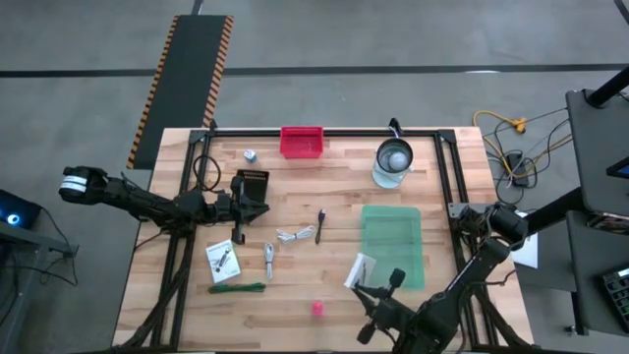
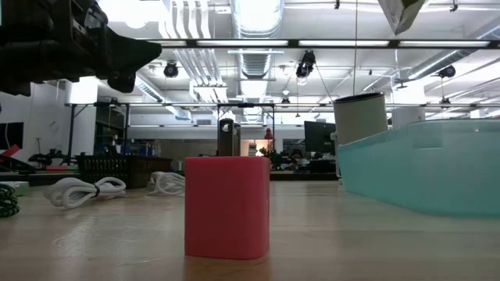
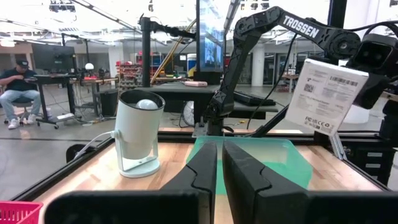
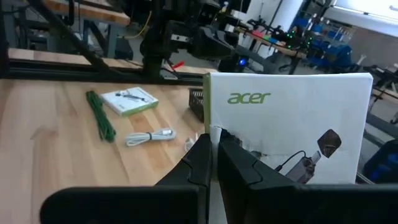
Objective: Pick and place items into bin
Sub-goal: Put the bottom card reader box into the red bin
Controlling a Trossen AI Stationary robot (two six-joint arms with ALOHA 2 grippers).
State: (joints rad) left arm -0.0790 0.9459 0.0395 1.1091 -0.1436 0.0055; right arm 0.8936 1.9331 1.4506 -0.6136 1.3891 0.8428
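Note:
My right gripper [image 1: 376, 293] is shut on a white printed box [image 1: 359, 270], lifted beside the near left corner of the translucent green bin [image 1: 393, 246]. My left gripper [image 1: 254, 206] is shut on nothing and hovers over the table's left-middle, pointing toward the bin [image 3: 249, 155]. Loose on the wood lie another box [image 1: 223, 261], a green tie [image 1: 236, 288], a metal clip [image 1: 268, 258], a white coiled cable [image 1: 295, 234], a thin black stick [image 1: 320, 224], a pink block [image 1: 317, 308] and a silver cap [image 1: 251, 154]. My right gripper pinches the white box between its two fingers at one edge [image 4: 214, 134]. The box [image 3: 326, 93] is lifted clear of the table. It stands up past the fingertips with its printed "acer" face toward the wrist camera.
A white jar-like device [image 1: 393, 162] stands at the bin's far end. A red basket [image 1: 302, 141] sits at the far edge and a black ridged object [image 1: 252, 180] lies beside my left gripper. A black frame borders the table. A seated person [image 3: 15, 87] is far behind.

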